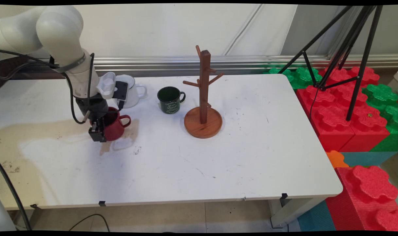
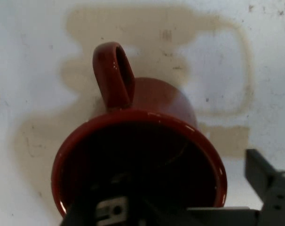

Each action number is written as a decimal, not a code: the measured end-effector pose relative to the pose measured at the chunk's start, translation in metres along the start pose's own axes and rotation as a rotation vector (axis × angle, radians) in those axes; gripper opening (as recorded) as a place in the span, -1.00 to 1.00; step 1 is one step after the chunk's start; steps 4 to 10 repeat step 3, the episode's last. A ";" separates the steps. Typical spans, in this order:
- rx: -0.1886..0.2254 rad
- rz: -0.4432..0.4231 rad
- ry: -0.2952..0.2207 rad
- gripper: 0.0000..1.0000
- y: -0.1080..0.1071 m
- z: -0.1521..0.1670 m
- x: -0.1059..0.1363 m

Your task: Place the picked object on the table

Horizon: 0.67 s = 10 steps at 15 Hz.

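A dark red mug (image 1: 117, 126) stands on the white table (image 1: 218, 157), handle pointing right in the main view. My gripper (image 1: 100, 130) comes down over its left side. From the hand camera, the red mug (image 2: 142, 155) fills the picture with its handle at the upper left. My gripper (image 2: 189, 200) is open and straddles the rim. One finger reaches inside the mug. The other finger (image 2: 261, 176) stands outside, a small gap away from the wall.
A white mug (image 1: 135, 93) stands just behind the hand. A dark green mug (image 1: 170, 100) and a wooden mug tree (image 1: 203, 101) on a round base are to the right. Red and green foam blocks (image 1: 349, 108) and a black tripod (image 1: 346, 49) lie beyond the table's right edge.
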State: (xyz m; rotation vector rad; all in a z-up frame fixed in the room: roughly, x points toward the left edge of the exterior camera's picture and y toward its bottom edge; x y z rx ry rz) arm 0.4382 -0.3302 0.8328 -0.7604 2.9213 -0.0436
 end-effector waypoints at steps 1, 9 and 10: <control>0.000 0.001 -0.001 1.00 0.000 0.000 0.000; 0.002 0.005 -0.002 1.00 -0.001 0.000 -0.002; 0.002 0.005 -0.002 1.00 -0.001 0.000 -0.002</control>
